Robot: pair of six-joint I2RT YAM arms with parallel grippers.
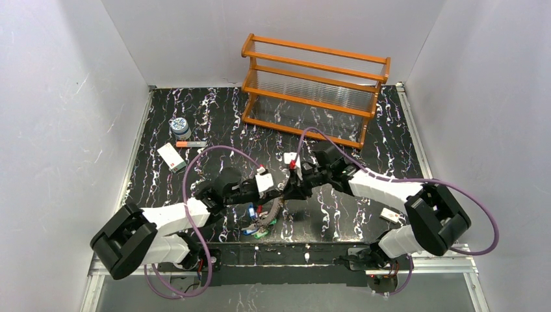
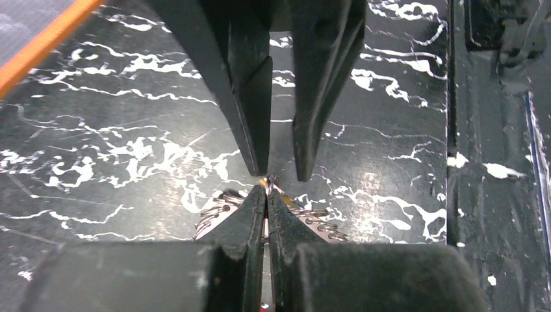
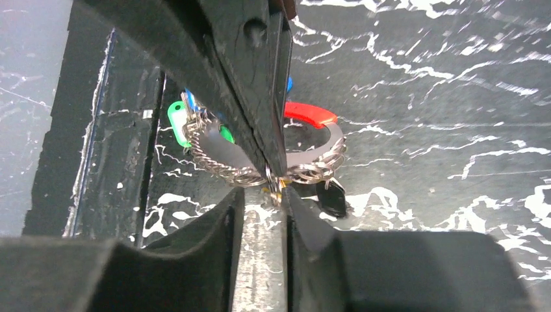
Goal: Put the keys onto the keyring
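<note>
Mid-threading, it is judged: the keyring (image 3: 224,170) is clamped in the left pincer (image 2: 266,188); the parted right pincer (image 3: 263,195) must be closed precisely.

**Figure. The black, white-veined table (image 1: 156,195) and the objects lying on it.**

At the far side, right of centre, we see an orange wooden rack (image 1: 314,88) with clear shelves, standing upright on the table. At the far left stands a round blue-white jar (image 1: 180,126). Just nearer than it lies a thin orange-tipped stick (image 1: 190,143), and nearer again a white card (image 1: 171,157), set at a slant, the three close together but apart. Near the right edge we note a small white block (image 1: 390,214). Towards the near edge, around the centre, are the keys (image 1: 256,224), bunched on the keyring (image 3: 310,158); we cannot tell whether they rest on the surface.
</note>
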